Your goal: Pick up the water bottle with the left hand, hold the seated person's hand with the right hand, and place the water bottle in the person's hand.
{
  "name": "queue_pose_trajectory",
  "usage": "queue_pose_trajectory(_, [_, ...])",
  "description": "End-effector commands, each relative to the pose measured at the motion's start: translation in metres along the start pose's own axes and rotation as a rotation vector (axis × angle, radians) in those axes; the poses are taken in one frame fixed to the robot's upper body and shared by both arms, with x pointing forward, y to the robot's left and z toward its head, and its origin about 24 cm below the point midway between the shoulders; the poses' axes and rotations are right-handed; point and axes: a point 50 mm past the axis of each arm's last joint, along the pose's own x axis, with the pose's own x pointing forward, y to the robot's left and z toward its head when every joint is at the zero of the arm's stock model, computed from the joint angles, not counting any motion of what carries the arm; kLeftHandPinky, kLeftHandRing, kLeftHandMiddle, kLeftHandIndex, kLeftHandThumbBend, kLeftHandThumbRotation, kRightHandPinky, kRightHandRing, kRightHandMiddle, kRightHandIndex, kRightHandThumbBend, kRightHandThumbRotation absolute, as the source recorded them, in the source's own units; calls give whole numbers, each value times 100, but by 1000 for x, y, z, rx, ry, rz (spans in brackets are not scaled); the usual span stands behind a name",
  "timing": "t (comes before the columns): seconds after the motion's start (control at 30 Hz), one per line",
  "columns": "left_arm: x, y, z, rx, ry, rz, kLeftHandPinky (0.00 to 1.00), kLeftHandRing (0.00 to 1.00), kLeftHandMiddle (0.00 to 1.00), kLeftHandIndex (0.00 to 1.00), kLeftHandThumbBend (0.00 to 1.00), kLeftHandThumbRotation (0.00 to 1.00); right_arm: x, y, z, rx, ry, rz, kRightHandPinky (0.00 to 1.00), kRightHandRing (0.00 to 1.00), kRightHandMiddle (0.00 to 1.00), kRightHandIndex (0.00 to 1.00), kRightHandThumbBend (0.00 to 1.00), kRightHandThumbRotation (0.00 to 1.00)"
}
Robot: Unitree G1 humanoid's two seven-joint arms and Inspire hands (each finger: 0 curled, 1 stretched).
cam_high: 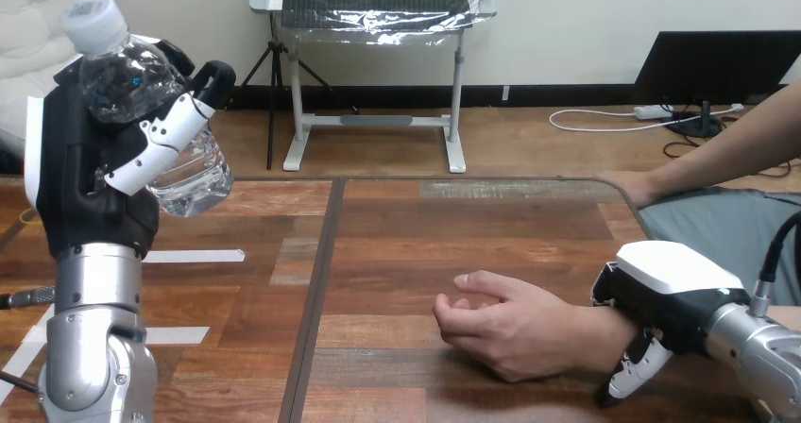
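Observation:
A clear water bottle (pixel 142 102) with a white cap is raised well above the table at the far left, tilted, with my left hand (pixel 85 168) shut on it, thumb across its front. The person's hand (pixel 505 324) rests loosely curled on the wooden table (pixel 397 244) at the lower middle right. My right hand (pixel 661 300) sits on the person's wrist, its thumb curled down the near side of the wrist and its fingers hidden behind it. The bottle is far to the left of the person's hand.
The person's other hand (pixel 631 187) rests at the table's far right edge. White tape strips (pixel 194 256) lie on the table's left part. A dark seam (pixel 319 291) runs down the tabletop between my left arm and the person's hand.

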Motion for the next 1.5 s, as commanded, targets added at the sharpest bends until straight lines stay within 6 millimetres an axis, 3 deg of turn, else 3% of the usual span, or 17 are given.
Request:
queue_pose_trajectory(0.0, [13,-10,20,-20,-119,-42,18,23,28,34,63,0,0,0,5,77,-24,-37,7,14,22,27,81,0])
queue_pose_trajectory(0.83, [12,-19,15,-31,-110,-101,18,23,28,33,57,0,-3,-31,0,105,-35,-123,4,10,18,21,80,2])
queue_pose_trajectory(1.47, [8,-31,8,-39,-83,-153,17,22,28,33,55,0,-1,-61,-1,116,-18,-145,12,19,27,31,85,9])
